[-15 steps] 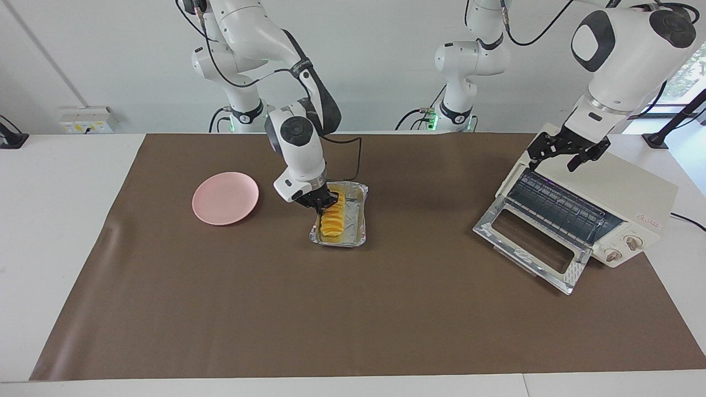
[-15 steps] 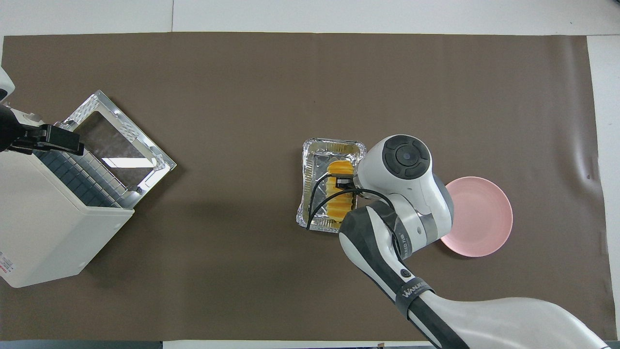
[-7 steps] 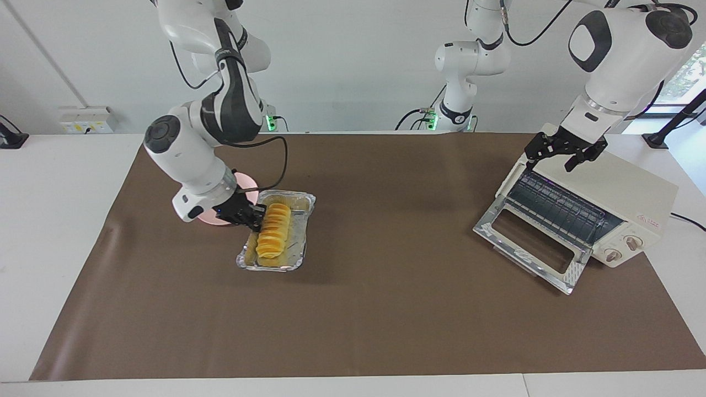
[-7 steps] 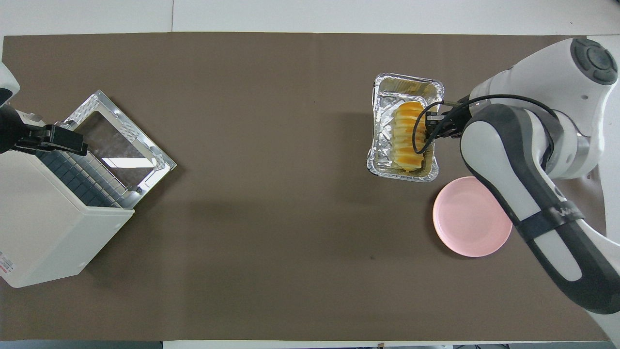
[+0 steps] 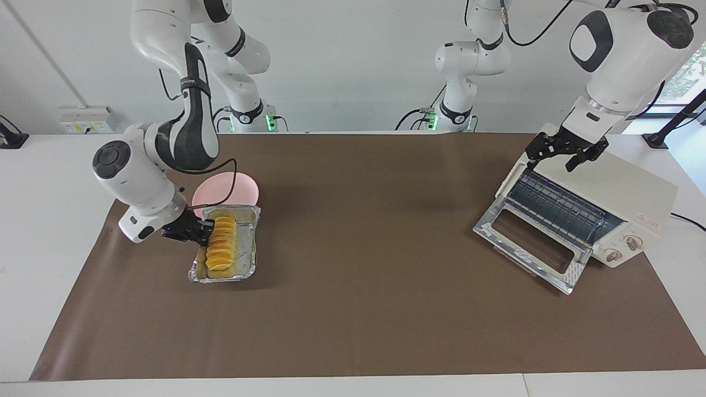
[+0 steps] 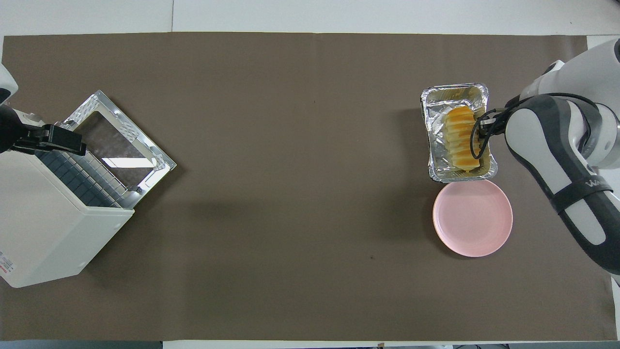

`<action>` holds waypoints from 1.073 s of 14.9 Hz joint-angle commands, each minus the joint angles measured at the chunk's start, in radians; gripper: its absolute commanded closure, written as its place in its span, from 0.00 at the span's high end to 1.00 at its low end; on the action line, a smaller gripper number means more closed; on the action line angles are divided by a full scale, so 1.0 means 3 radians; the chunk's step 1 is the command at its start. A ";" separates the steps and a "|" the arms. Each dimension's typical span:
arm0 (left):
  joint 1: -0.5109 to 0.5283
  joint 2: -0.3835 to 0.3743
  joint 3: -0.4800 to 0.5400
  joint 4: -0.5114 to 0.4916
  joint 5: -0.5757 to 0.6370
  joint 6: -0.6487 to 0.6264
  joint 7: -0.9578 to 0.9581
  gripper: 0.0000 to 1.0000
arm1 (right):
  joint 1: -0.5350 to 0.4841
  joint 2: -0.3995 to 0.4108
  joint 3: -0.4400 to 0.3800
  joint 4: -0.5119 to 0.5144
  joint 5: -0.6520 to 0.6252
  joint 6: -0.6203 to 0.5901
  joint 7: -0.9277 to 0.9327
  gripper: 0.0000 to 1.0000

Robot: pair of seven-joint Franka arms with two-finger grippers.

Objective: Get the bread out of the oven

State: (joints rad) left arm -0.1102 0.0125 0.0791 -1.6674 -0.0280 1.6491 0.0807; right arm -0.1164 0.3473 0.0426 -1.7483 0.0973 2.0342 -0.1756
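Observation:
The bread [image 5: 220, 251] [image 6: 460, 140], a ridged yellow-orange loaf, lies in a crinkled foil tray [image 5: 248, 248] [image 6: 436, 145]. My right gripper [image 5: 201, 230] [image 6: 482, 130] is shut on the tray's long rim, beside the loaf. The tray is held up above the mat, its edge next to the pink plate [image 5: 229, 187] [image 6: 472, 218], farther from the robots than the plate. The cream oven [image 5: 623, 198] [image 6: 43, 228] stands at the left arm's end with its glass door [image 5: 532, 245] [image 6: 118, 145] folded down and its dark rack bare. My left gripper [image 5: 568, 151] [image 6: 58, 140] waits open over the oven's top front edge.
A brown mat [image 5: 386, 309] [image 6: 290, 242] covers the table. The oven's two knobs [image 5: 623, 248] face away from the robots. A power cord [image 5: 689, 220] runs from the oven off the table's end.
My right gripper has carried the foil tray with the bread from the middle of the mat toward the right arm's end, to beside the pink plate. The left arm has barely moved.

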 commanded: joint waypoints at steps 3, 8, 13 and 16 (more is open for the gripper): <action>0.0040 0.0025 -0.0018 0.0071 -0.0029 -0.0072 -0.0018 1.00 | -0.0220 0.0110 0.0052 0.0040 -0.0017 0.0076 -0.0253 0.00; 0.0040 0.0025 -0.0018 0.0071 -0.0029 -0.0072 -0.0018 1.00 | -0.0246 0.0110 0.0057 -0.0017 0.0008 0.0091 -0.0279 0.00; 0.0040 0.0025 -0.0018 0.0071 -0.0029 -0.0072 -0.0018 1.00 | -0.0231 0.0100 0.0057 -0.0073 0.0013 0.0188 -0.0279 0.00; 0.0040 0.0025 -0.0018 0.0071 -0.0029 -0.0072 -0.0018 1.00 | -0.0220 0.0105 0.0057 -0.0073 0.0013 0.0194 -0.0274 0.00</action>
State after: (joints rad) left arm -0.1102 0.0125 0.0791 -1.6674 -0.0280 1.6491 0.0805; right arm -0.1733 0.3812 0.0484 -1.7566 0.0974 2.0666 -0.2393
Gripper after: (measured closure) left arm 0.000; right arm 0.982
